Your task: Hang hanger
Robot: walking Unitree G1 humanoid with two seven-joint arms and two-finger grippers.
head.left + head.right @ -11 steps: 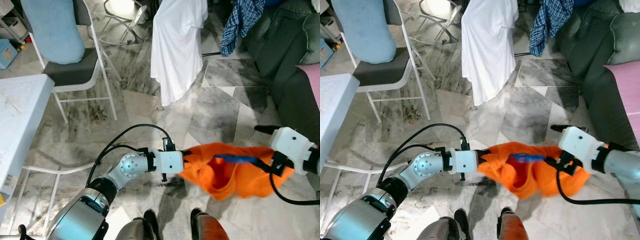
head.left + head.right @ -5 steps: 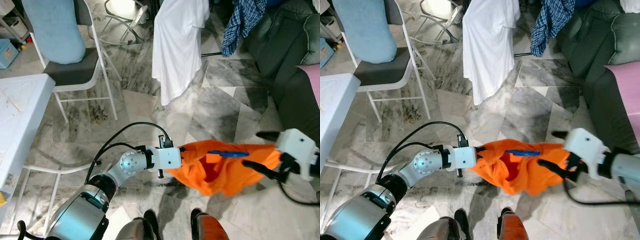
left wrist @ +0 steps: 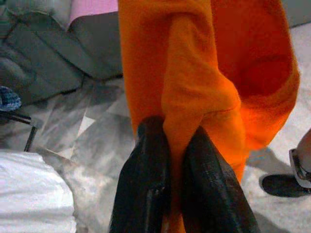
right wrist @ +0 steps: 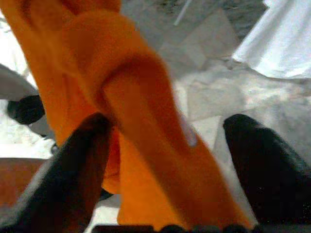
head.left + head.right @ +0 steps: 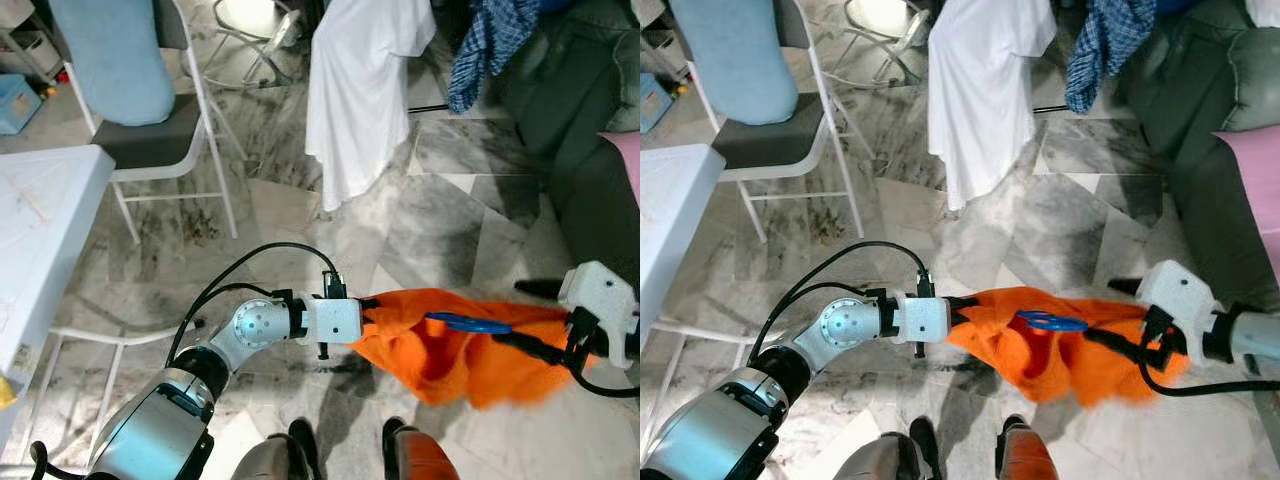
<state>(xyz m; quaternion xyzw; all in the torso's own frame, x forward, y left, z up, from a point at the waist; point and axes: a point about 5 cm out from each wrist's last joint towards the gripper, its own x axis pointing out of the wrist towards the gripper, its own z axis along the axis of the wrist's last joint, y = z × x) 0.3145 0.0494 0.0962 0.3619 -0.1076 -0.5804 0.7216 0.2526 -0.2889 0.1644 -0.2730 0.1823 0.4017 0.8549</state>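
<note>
The orange shirt [image 5: 450, 345] hangs stretched between both grippers, above the marble floor [image 5: 300, 210] and well short of the white garment [image 5: 360, 90]. The left gripper [image 3: 177, 145] is clamped on one shirt edge. The right gripper [image 4: 165, 141] has its fingers apart around the other end (fabric between them). A blue hanger [image 5: 468, 323] lies in the shirt's neck.

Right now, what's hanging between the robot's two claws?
An orange garment stretches between the left gripper and right gripper, with a blue hanger lying in it, seen from the head camera.
</note>
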